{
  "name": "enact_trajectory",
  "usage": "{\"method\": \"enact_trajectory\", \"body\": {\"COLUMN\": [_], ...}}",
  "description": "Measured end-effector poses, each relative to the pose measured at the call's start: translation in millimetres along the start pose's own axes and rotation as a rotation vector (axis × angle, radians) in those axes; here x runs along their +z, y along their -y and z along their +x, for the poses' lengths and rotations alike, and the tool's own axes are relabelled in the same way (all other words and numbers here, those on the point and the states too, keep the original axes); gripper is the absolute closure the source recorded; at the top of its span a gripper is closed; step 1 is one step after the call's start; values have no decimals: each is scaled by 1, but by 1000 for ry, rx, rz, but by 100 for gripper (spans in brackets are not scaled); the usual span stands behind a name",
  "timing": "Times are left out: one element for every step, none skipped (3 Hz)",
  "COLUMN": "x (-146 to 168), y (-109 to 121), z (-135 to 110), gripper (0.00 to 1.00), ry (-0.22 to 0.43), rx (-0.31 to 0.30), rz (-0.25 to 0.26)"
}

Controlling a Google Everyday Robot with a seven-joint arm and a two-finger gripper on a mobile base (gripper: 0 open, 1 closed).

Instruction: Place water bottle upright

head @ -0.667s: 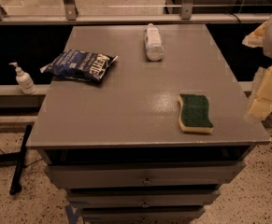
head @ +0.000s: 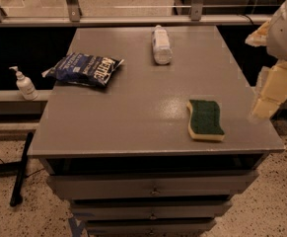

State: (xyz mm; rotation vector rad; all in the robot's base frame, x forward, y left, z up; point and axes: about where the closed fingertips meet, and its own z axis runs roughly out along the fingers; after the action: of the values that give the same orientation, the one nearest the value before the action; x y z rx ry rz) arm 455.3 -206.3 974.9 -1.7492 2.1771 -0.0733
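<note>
Your bottle (head: 161, 44) lay on its side near the far edge of the table (head: 133, 122), about midway across, its length pointing away from the camera. The gripper (head: 267, 102) hung off the table's right side, just beyond the edge and level with the sponge (head: 205, 119), well apart from the bottle and holding nothing. It was spread wide open.

The main risk, as I judged it, was the bottle's round, smooth body. A touch off its centre line would likely have sent it rolling sideways, or pushed it toward the far edge and the gap behind. Gripping near one end could have let it swing in the grasp and land tilted. It was slim, so releasing it while it leaned would probably have tipped it over again.

The sponge sat between the gripper and the table's middle, so a low, straight reach could have clipped it. A chip bag (head: 86, 69) lay to the bottle's left, apart from it. A pump bottle (head: 23, 83) stood off the table on the left ledge, out of the way.
</note>
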Motion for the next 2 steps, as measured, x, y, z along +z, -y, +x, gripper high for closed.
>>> {"method": "enact_trajectory", "body": {"x": [35, 69], "y": [32, 74], "z": [-33, -60], "gripper": [0, 0], "ry": [31, 36], "rx": [-2, 100], "rz": [-5, -5]}}
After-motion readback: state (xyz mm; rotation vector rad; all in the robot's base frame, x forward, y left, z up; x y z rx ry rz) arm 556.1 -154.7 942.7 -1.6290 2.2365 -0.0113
